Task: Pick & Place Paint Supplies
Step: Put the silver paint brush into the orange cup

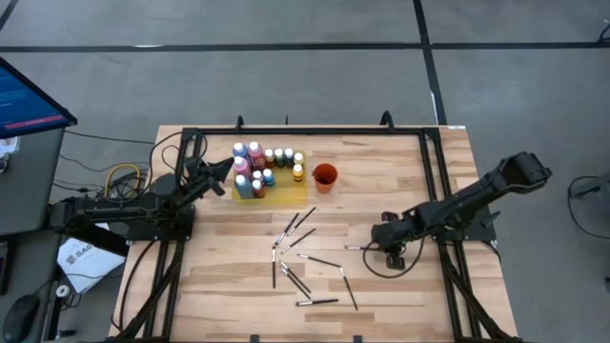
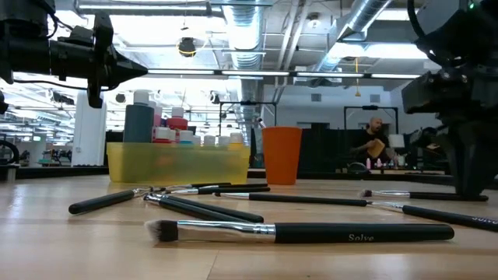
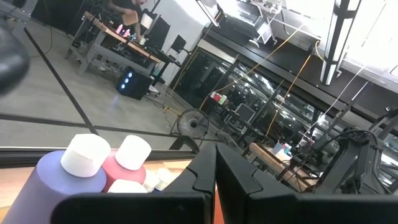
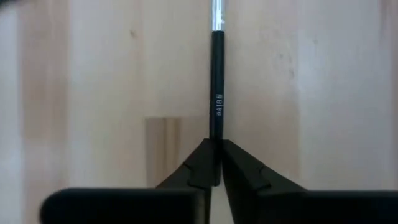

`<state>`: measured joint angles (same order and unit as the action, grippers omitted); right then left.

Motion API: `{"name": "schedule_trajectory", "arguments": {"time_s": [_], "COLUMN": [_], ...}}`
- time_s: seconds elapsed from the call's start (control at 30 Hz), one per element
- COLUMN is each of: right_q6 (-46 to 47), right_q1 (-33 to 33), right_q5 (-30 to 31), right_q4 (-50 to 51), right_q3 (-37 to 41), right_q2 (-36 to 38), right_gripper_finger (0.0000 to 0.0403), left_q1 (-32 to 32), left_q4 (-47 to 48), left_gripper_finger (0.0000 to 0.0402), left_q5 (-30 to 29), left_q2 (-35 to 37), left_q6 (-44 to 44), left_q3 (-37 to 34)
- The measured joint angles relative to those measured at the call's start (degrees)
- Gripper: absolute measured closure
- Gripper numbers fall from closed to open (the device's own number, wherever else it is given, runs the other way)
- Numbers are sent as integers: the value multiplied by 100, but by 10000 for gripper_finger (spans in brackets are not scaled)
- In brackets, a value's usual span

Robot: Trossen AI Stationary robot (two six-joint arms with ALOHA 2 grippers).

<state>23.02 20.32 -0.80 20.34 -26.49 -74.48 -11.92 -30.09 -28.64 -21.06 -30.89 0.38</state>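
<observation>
Several paint bottles (image 1: 259, 168) with pale caps stand in a yellow tray (image 1: 286, 193) at the table's far middle. Loose dark brushes (image 1: 303, 255) lie flat on the wood in front of it. My left gripper (image 1: 232, 170) is shut, empty and raised beside the bottles' left side; its wrist view shows a purple bottle (image 3: 59, 180) and a pink one (image 3: 127, 165) close by. My right gripper (image 1: 375, 246) is down at the table right of the brushes, shut on one thin dark brush (image 1: 355, 248). My right gripper (image 4: 216, 163) pinches the brush's dark handle (image 4: 216, 134) at its free end between the two fingertips. The fingers come from above, pointing down. The brush (image 4: 216, 81) runs straight away from them, its light tip toward the table's left, and looks to lie on the wood.
An orange-red cup (image 1: 325, 177) stands just right of the tray. A black frame (image 1: 305, 131) runs along the table's far edge and down both sides. Bare wood lies between the brushes and the near edge. A person (image 2: 375, 144) shows far behind in the low view.
</observation>
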Motion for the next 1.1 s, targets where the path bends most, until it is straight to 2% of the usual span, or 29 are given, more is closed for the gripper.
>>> {"name": "schedule_trajectory", "arguments": {"time_s": [0.3,0.53,0.8,1.1], "right_q6": [-842,-1066,-1469,-1700], "right_q1": [-9,-178,-367,-400], "right_q5": [256,581,737,710], "right_q4": [649,606,461,420], "right_q3": [-399,-1016,-1965,-2579], "right_q2": [-5,-22,-1254,-2510], "right_gripper_finger": [294,274,284,280], "left_q1": [1,-1,0,-1], "left_q4": [-1,0,-1,-8], "left_gripper_finger": [400,400,400,400], "left_q5": [0,0,-1,-2], "left_q2": [2,0,0,0], "left_q6": [0,0,0,0], "left_q3": [0,-1,0,-1]}}
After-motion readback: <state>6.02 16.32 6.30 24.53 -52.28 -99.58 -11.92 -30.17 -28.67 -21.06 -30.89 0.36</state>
